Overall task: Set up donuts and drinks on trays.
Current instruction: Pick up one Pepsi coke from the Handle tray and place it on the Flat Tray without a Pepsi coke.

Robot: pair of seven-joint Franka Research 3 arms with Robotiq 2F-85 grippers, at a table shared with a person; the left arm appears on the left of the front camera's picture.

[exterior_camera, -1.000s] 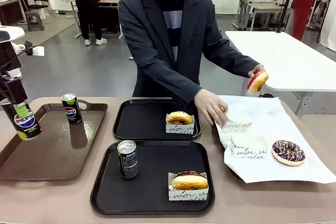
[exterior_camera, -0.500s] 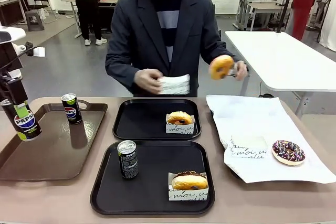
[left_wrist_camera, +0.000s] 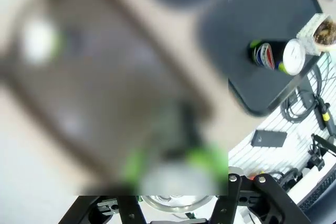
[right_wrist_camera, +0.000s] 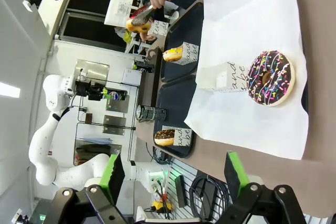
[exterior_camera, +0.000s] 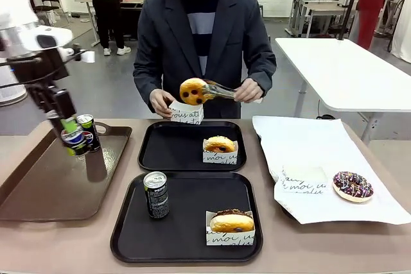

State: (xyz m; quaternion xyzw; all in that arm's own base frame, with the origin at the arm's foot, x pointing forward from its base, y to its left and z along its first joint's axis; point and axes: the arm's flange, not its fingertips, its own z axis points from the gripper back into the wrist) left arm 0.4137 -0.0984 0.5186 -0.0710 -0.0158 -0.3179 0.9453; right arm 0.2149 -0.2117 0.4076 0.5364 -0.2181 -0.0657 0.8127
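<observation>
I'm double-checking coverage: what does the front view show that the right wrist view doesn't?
Front view adds the whole brown tray and the white table behind the person. Right wrist view adds its own open right tool and loose cables. Both share the left tool gripping a can, the sprinkled chocolate donut and the person's tongs.

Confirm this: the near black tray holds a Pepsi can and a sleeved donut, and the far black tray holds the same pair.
Not quite. The front view shows the far black tray holding a sleeved donut but no can. The near black tray does hold a Pepsi can and a second sleeved donut.
</observation>
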